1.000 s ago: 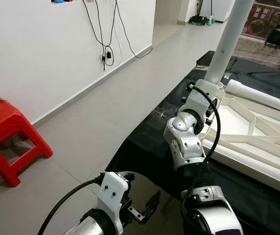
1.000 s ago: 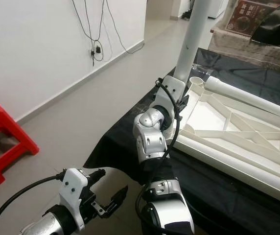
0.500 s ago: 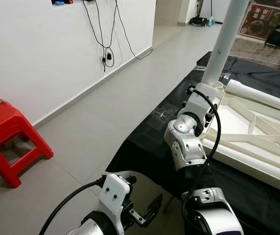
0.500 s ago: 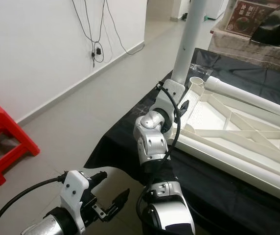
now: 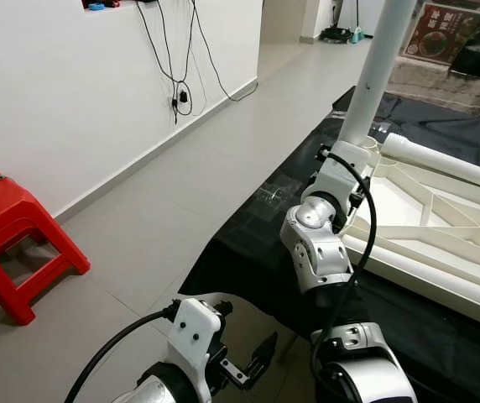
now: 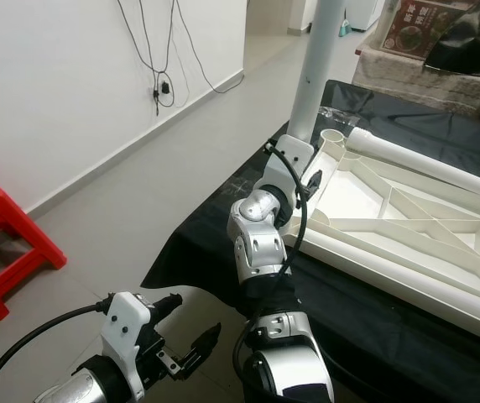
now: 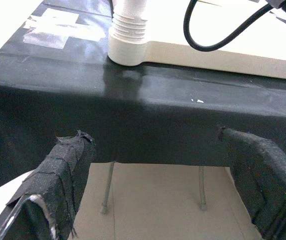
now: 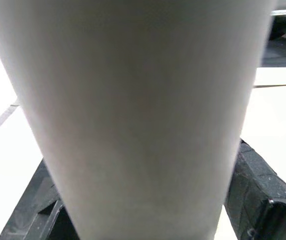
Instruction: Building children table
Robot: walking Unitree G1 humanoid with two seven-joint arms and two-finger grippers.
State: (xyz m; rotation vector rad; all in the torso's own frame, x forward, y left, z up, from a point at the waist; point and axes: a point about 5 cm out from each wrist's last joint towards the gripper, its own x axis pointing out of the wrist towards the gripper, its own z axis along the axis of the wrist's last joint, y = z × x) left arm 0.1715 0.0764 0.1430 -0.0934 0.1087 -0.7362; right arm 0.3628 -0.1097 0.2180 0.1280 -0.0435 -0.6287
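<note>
A white table leg (image 5: 378, 67) stands upright at the near-left corner of the upturned white table top (image 6: 391, 222), which lies on a black-covered table (image 5: 248, 252). My right gripper (image 8: 143, 200) is shut on this leg just above the corner; the leg (image 8: 133, 100) sits between its black fingers (image 8: 255, 185). The leg's threaded foot (image 7: 128, 30) rests in the corner socket. A second white leg (image 5: 450, 164) lies along the far side of the top. My left gripper (image 5: 253, 365) hangs open low before the table's front edge, holding nothing.
A red plastic stool (image 5: 13, 235) stands on the grey tiled floor at the left. Cables (image 5: 177, 84) hang down the white wall. A printed box (image 5: 446, 29) stands at the back right. Thin metal table legs (image 7: 108, 187) show under the black cover.
The whole picture has shifted a little. My right gripper keeps its hold on the upright leg, and the left gripper hangs as before.
</note>
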